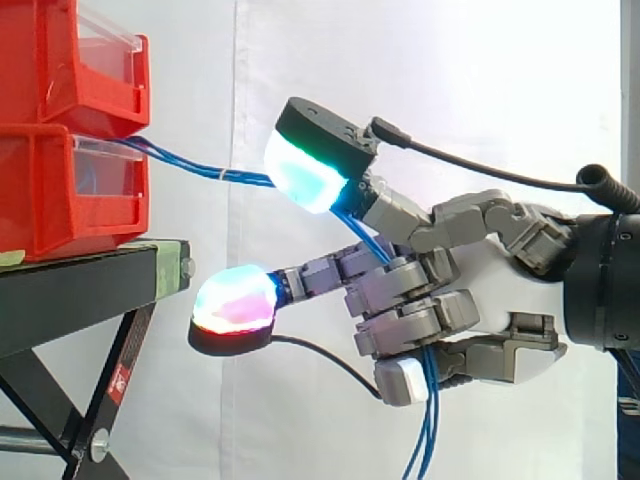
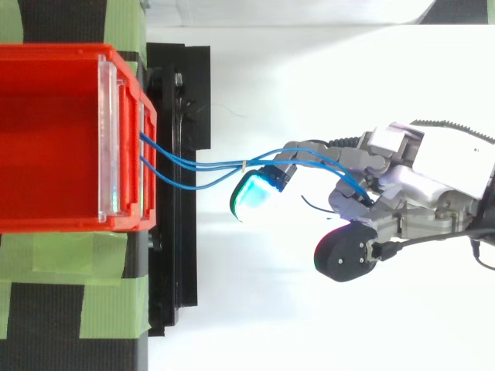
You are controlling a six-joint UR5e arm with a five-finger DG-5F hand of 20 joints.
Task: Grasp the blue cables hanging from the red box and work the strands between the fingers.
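Observation:
Thin blue cables (image 1: 200, 167) come out of the front of the lower red bin (image 1: 60, 190) and run right, stretched nearly level, to my hand (image 1: 480, 290). They pass under a long finger with a cyan-green pad (image 1: 305, 175), then go between the curled fingers. Their loose ends hang down below the hand (image 1: 425, 440). A second straight finger with a red and cyan pad (image 1: 235, 300) points toward the stand below the strands. From above, the cables (image 2: 201, 164) are bound by a small tie (image 2: 244, 165) before they reach the hand (image 2: 410, 185). The hand is shut on the cables.
Two red bins are stacked, the upper one (image 1: 60, 60) on the lower, on a black stand (image 1: 80, 290) with green tape (image 2: 108, 263). The stand's edge and diagonal legs lie left of the hand. A white curtain hangs behind.

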